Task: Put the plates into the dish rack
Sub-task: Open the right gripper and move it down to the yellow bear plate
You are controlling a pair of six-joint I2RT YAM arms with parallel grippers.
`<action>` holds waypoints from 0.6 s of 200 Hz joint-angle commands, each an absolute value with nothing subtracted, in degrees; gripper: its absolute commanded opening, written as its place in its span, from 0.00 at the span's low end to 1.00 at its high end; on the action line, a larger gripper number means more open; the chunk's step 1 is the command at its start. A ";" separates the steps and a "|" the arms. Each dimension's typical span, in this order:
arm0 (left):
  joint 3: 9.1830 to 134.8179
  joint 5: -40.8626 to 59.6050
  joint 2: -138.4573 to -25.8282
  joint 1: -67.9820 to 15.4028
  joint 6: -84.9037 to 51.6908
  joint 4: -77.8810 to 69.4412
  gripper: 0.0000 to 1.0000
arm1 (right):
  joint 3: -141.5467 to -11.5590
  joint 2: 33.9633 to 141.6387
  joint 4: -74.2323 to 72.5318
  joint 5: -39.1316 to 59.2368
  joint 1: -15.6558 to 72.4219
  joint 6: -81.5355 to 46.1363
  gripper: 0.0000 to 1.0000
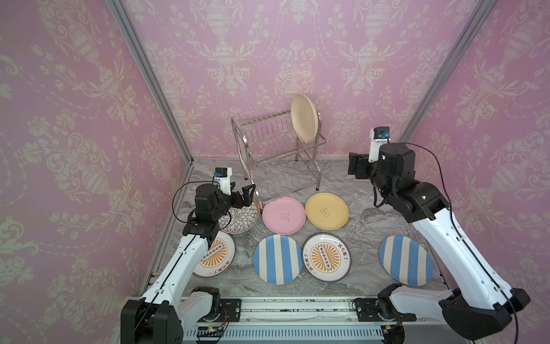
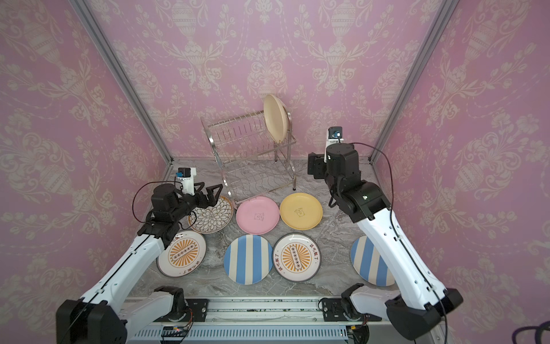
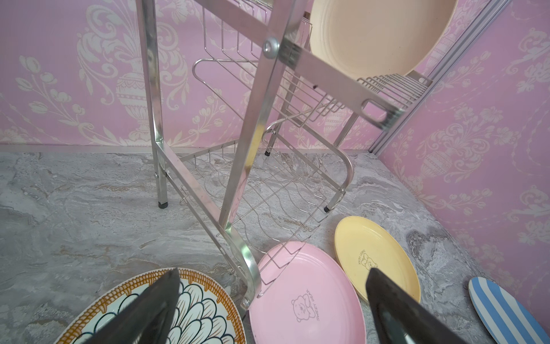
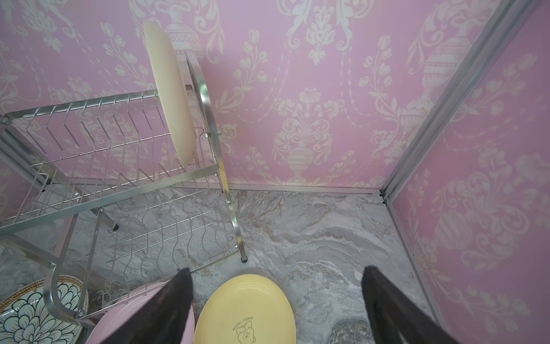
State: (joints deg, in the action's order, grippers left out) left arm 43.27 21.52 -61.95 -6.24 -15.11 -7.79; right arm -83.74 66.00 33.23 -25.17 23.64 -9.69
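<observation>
The silver dish rack (image 1: 273,143) (image 2: 247,143) stands at the back of the table. A cream plate (image 1: 304,119) (image 4: 171,98) stands on edge in the right end of its upper tier. Flat on the table lie the petal-patterned (image 1: 242,217), pink (image 1: 284,215), yellow (image 1: 326,211), two sunburst (image 1: 215,256) (image 1: 326,257) and two blue-striped plates (image 1: 277,259) (image 1: 405,260). My left gripper (image 1: 242,196) (image 3: 273,271) hangs open and empty over the petal plate's far edge. Raised right of the rack, my right gripper (image 1: 355,166) (image 4: 276,269) is open and empty above the yellow plate (image 4: 247,309).
Pink patterned walls with aluminium corner posts (image 1: 148,77) (image 1: 446,71) close in the marble table (image 1: 357,190) on three sides. The pink plate's far edge lies under the rack's lower shelf (image 3: 282,259). A metal rail (image 1: 297,309) carrying both arm bases runs along the front.
</observation>
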 commanded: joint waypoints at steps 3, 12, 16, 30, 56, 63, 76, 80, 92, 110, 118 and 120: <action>44.87 18.48 -63.05 -6.42 -15.79 -7.72 0.99 | -69.39 59.80 37.43 -15.64 18.03 -18.73 0.84; 44.81 18.08 -63.26 -6.41 -16.37 -8.28 0.99 | -63.23 57.48 37.70 -12.81 15.64 -19.94 0.82; 44.68 17.89 -63.28 -6.36 -16.63 -8.57 0.99 | -61.21 56.63 37.66 -11.36 14.69 -20.12 0.82; 44.58 17.68 -63.22 -6.28 -17.28 -8.83 0.99 | -55.54 53.96 36.51 -7.04 12.58 -21.02 0.80; 45.16 17.63 -62.57 -5.87 -19.79 -8.15 0.99 | -47.87 52.12 31.87 1.24 9.02 -23.77 0.79; 45.27 17.90 -62.23 -5.80 -20.21 -8.09 0.99 | -45.94 52.38 29.94 3.72 7.84 -24.47 0.79; 45.18 17.72 -61.59 -5.71 -20.78 -7.90 0.99 | -42.86 53.63 26.18 7.68 5.55 -25.75 0.79; 45.10 17.59 -61.41 -5.69 -20.83 -7.80 0.99 | -42.09 54.22 25.10 9.16 4.74 -26.15 0.78; 45.00 17.23 -61.00 -5.57 -21.01 -7.66 0.99 | -40.18 56.53 21.60 13.03 2.74 -27.26 0.77; 45.18 17.39 -60.90 -5.57 -21.35 -7.42 0.99 | -38.49 60.67 16.92 17.00 1.51 -28.28 0.74; 45.18 17.75 -60.97 -5.59 -21.51 -7.62 0.99 | -38.14 62.52 15.15 17.99 1.46 -28.31 0.74; 45.18 17.82 -61.03 -5.53 -21.57 -7.77 0.99 | -37.97 63.03 14.71 18.12 1.46 -28.37 0.73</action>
State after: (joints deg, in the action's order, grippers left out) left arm 43.35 18.65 -61.91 -6.13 -19.68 -7.99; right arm -39.77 58.83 23.90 9.76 1.96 -25.61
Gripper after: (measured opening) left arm 0.993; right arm 0.743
